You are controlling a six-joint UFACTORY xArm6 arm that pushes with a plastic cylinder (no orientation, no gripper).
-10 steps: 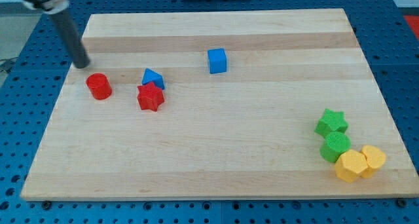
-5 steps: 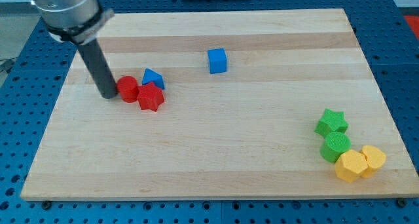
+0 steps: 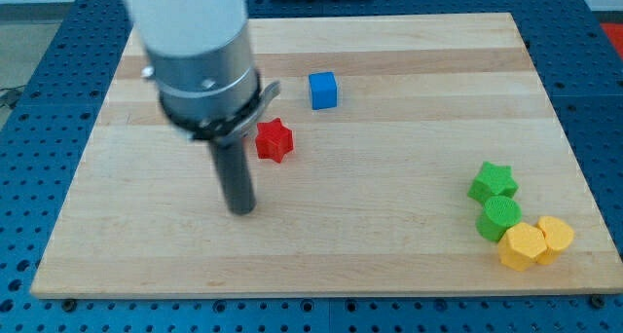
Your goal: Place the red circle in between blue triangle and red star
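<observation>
Camera view, only one we've got: my tip (image 3: pixel 240 210) is down on the board (image 3: pixel 321 236), left of centre, touching no block. It's a bare rod w/ nothing to open or close, just a pushing end.

The red star (image 3: pixel 274 140) sits just right of the rod and farther back, apart from it. A blue cube (image 3: pixel 323 90) is farther back again, to the star's right.

Big problem: red circle & blue triangle aren't visible. The arm's fat grey housing (image 3: pixel 200 55) covers the back-left stretch of the board, so they're prob. behind it, but can't tell.

The key relation, which way the circle lies from my tip, can't be read here. Best guess: back and left of the tip, under the housing.

Near-right corner: green star (image 3: pixel 493 181), green cylinder (image 3: pixel 498 218), two yellow blocks (image 3: pixel 535 242) bunched up, well away from the action.
</observation>
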